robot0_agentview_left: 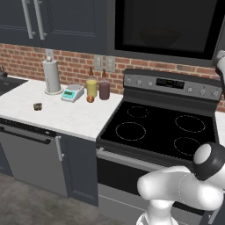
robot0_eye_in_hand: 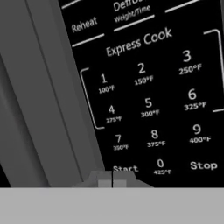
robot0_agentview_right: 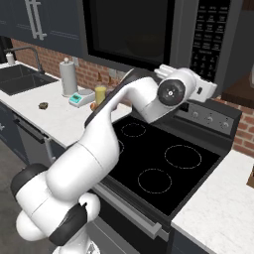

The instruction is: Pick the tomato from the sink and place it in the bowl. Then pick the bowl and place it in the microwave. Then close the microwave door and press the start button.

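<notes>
My end effector (robot0_eye_in_hand: 112, 178) is closed, its two tips pressed together with nothing between them, and in the hand view they rise at the bottom centre of the frame right under the word Start on the microwave (robot0_agentview_right: 149, 30) keypad (robot0_eye_in_hand: 148, 113). That is the relation my next move turns on: the Start button (robot0_eye_in_hand: 125, 168) lies straight ahead of my tips and a touch to the right of their seam, so I judge a short push forward along my own axis should land on it, with the 0 key just to its right and the Stop key further right as the ones to avoid. In the right base view my wrist sits at centre right, against the lower part of the control panel in the upper right of the frame. The microwave door (robot0_agentview_left: 169, 26) looks shut in the upper right of the left base view, and through its dark glass I can faintly make out the bowl (robot0_agentview_left: 159, 38) inside; the tomato I cannot make out there. Whether my tips already touch the panel I cannot tell, since the lower edge of the Start label is cut off behind them
</notes>
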### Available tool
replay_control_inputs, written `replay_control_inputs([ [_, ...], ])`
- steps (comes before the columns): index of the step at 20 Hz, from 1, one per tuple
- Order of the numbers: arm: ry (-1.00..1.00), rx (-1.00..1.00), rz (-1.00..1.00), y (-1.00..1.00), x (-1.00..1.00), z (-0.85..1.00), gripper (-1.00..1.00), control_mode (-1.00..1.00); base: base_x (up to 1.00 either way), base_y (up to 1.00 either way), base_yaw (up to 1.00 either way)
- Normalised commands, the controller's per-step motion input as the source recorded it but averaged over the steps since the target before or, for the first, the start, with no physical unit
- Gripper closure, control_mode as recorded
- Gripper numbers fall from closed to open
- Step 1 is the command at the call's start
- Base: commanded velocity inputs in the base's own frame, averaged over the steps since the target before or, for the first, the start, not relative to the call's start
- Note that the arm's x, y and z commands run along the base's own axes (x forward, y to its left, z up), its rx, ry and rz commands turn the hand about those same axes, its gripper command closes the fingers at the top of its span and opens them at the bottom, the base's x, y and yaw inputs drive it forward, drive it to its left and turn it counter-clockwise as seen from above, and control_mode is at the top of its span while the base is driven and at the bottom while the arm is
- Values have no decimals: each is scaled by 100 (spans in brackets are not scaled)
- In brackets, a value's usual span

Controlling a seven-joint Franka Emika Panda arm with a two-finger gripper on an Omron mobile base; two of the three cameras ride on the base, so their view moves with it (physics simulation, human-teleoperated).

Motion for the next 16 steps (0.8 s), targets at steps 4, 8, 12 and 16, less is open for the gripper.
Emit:
replay_control_inputs([
  [4,0,0,4,-2,10,-10,100,-100,0,0,0],
  [8,0,0,2,0,25,-3,100,-100,0,0,0],
  [12,0,0,1,-2,36,0,100,-100,0,0,0],
  [16,0,1,6,-21,36,-3,100,-100,0,0,0],
])
